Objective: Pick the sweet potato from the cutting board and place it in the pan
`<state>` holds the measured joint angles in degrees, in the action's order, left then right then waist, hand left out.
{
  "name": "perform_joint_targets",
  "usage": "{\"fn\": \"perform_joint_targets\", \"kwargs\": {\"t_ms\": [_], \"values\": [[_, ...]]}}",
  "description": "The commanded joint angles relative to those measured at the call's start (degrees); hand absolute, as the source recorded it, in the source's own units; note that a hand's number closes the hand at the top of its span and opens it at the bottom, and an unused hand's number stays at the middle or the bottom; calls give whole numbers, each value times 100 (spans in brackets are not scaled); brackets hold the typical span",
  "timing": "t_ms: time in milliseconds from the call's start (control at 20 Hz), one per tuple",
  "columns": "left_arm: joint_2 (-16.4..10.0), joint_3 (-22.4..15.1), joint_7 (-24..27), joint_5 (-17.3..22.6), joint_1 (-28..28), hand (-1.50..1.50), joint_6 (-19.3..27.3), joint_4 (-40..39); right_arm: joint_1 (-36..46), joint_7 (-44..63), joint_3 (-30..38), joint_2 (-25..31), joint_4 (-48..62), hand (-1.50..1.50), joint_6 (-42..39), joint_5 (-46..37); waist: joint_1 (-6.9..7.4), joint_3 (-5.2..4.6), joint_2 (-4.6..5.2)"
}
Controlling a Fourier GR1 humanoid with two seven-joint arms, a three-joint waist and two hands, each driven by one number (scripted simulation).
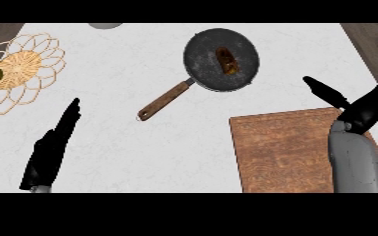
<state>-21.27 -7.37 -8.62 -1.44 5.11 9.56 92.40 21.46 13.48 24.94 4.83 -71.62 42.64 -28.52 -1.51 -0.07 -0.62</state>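
Sweet potato (227,60): it is lying inside the pan, a little right of the middle, touching nothing but the pan's floor. By the look of it, the placing step is already done.

Pan (204,49): it is sitting on the desk (133,145) up and to the left of the board, with its wooden handle (164,101) pointing down-left, away from the board. That is leaving the side facing the board free for a robot hand coming across.

Cutting board (284,150): it is lying flat at the lower right and carrying nothing.

Right robot hand (358,111): it is hovering over the board's far right corner with its fingers spread and straight, holding nothing. It is well apart from the pan, which fits a hand that is no longer needed there.

Left robot hand (50,152): it is resting at the lower left with straight fingers pointing up, gripping nothing and staying out of the working area.

Other things: a woven mat (26,67) is lying at the left edge, and a grey round object (105,25) is showing only partly at the top, too little to name.

Judgement: little is remaining beyond drawing the right arm back.
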Motion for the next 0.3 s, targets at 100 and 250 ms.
{"fn": "perform_joint_targets", "kwargs": {"t_ms": [100, 250], "values": [[49, 102, -36, -2, -210, 0, -162, -200, -1691, 784, -199, 181, -2314, -150, -1006, 185, 1, 0, 23], [259, -33, 169, -177, 169, 0, -53, 9, -2522, 364, -190, 0, -2868, -150, -1221, 655, 75, 6, 39]]}}
